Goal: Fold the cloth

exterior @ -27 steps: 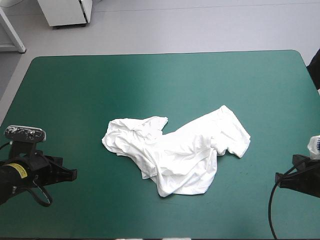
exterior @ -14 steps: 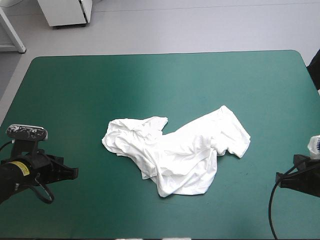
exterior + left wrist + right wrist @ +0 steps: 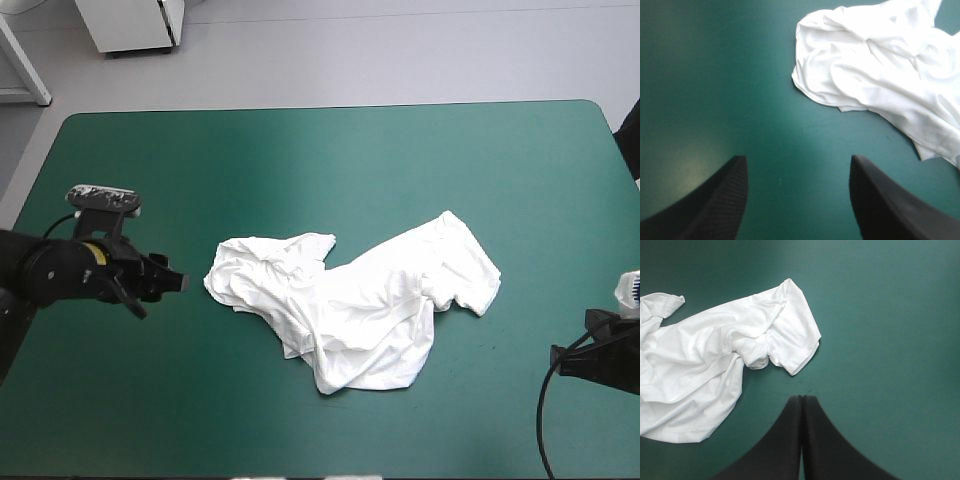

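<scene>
Two black fin-fingered grippers hold nothing. By the right edge of the teal-green worktop (image 3: pixel 300 150), our right gripper (image 3: pixel 802 398) sits pinched together, seemingly parked. Our left gripper (image 3: pixel 797 158) stands spread wide, we judge ready to grab: the crumpled white short-sleeved T-shirt (image 3: pixel 350 300) lies mid-worktop, just ahead of it, untouched.

T-shirt (image 3: pixel 350 310) plain white; cover (image 3: pixel 300 160) uniform teal-green; left tool (image 3: pixel 797 159), right tool (image 3: pixel 801 399) both black.
</scene>
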Robot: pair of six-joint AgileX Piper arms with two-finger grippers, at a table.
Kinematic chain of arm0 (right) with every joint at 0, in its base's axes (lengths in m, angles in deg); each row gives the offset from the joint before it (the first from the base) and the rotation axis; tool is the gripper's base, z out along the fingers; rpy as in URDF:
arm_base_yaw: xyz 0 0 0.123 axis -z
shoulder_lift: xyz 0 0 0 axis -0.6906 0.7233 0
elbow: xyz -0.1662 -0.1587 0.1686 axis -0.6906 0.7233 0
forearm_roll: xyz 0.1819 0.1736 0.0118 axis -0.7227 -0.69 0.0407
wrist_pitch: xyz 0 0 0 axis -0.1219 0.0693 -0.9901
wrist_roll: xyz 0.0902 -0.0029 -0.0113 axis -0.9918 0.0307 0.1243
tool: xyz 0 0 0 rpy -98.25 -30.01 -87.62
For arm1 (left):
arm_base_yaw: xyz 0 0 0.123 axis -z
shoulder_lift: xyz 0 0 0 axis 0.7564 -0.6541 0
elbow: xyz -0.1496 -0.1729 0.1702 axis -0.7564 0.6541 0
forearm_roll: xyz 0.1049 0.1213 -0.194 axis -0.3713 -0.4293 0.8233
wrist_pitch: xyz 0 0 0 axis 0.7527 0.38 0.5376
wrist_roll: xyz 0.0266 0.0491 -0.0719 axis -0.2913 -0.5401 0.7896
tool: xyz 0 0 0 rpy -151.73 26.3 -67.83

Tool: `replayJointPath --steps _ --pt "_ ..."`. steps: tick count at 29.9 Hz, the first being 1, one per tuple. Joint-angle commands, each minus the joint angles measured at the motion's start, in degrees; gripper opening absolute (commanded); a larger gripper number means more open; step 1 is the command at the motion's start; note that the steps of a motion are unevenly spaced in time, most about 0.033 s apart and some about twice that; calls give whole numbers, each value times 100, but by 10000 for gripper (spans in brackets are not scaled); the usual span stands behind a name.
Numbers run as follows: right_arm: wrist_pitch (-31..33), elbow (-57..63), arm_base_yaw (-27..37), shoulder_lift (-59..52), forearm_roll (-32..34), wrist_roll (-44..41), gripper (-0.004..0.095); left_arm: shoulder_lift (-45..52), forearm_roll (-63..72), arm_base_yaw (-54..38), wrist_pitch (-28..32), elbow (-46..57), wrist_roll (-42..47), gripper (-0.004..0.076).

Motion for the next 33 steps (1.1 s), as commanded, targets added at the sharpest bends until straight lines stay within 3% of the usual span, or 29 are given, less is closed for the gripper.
replayJointPath --steps 1,14,30,33 --pt "-8 -153 3 65 -41 46 -17 -610 73 1 -150 -447 -16 459" --pt "-8 -153 3 65 -230 46 -17 -2542 16 1 785 -648 -35 459" --pt "-8 -153 3 65 -245 21 -17 -4054 -324 1 1049 -648 -112 459" --pt "-8 -153 3 65 -245 -22 -17 -4179 -200 1 1126 -648 -100 414"
